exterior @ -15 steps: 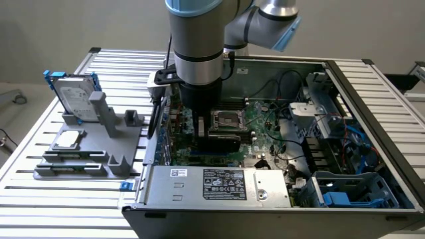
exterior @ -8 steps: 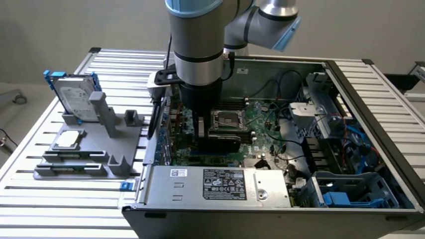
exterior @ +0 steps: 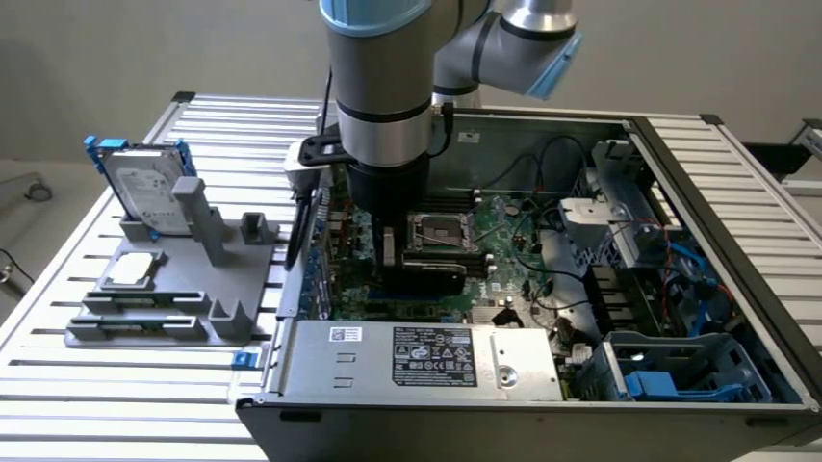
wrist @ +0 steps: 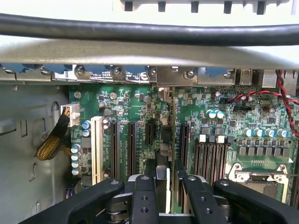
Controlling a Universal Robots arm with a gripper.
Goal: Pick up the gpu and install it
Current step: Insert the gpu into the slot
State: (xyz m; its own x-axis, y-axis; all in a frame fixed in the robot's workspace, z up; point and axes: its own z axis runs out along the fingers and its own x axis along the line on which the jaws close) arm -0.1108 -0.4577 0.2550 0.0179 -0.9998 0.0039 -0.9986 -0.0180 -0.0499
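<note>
Robot claw (wrist: 167, 186) astride the graphics card (wrist: 163, 161), upright on the motherboard (wrist: 135, 105); whether it grips is unclear. Misaligned, a push could bend the card.

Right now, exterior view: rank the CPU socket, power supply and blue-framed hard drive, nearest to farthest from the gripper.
1. CPU socket: right beside the gripper, inside the case.
2. Power supply: along the case's near wall.
3. Hard drive: outside the case, upright at the exterior view's left.
</note>
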